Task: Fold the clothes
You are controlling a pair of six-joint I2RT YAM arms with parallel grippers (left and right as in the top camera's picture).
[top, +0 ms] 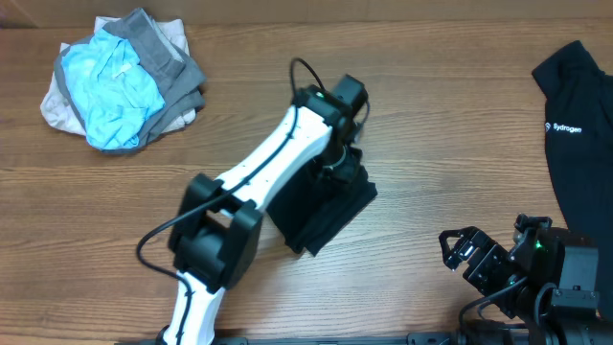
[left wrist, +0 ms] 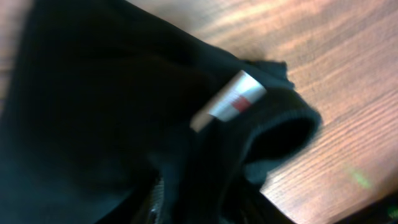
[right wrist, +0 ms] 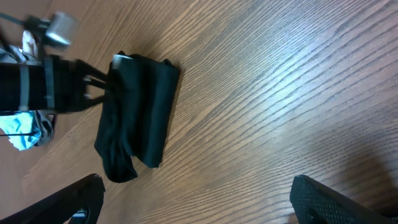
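Note:
The clothes (top: 326,218) lie as a small black folded square in the middle of the table. My left gripper (top: 337,172) is a little above the far edge of that square. In the left wrist view dark fabric (left wrist: 93,112) fills the frame, with the white neck tag (left wrist: 229,101) and a puffed-up collar loop. Fabric shows between the dim fingers of the left gripper (left wrist: 199,202), and how tightly they close does not show. The right wrist view shows the clothes (right wrist: 140,112) with the left gripper (right wrist: 102,87) at their tag end. My right gripper (top: 458,251) (right wrist: 199,202) hovers open and empty near the front right.
A light-blue, grey and beige bundle (top: 120,81) sits at the back left. A black garment with white "Sydrogen" lettering (top: 579,144) lies along the right edge, just behind my right arm. The table (top: 431,115) is brown wood.

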